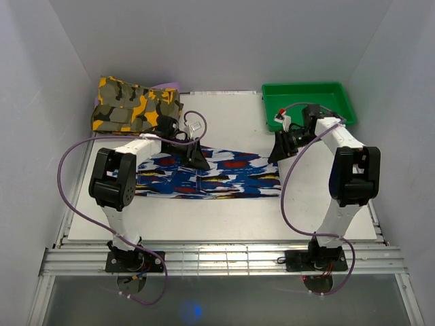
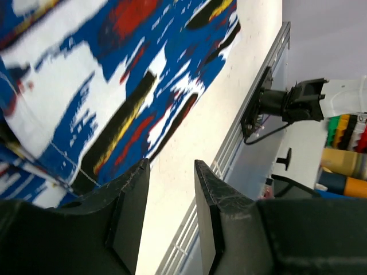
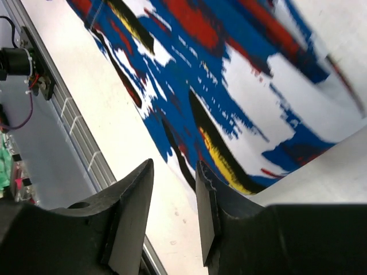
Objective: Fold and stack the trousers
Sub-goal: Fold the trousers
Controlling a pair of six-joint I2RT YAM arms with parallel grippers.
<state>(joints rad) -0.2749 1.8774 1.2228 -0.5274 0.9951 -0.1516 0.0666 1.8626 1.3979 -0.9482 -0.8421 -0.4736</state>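
Left arm (image 1: pixel 112 180) bent at the elbow, reaching inward, left gripper (image 1: pixel 197 157) tipped down, jaws partly apart and empty, right arm (image 1: pixel 353 176) folded likewise, right gripper (image 1: pixel 277 151) low, jaws narrowly parted, gripping nothing

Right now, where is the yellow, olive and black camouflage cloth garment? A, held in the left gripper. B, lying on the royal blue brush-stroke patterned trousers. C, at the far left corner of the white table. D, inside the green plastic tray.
C: the camouflage garment sits bunched at the white table's far left corner, apart from the blue trousers spread mid-table and the green tray at the far right.
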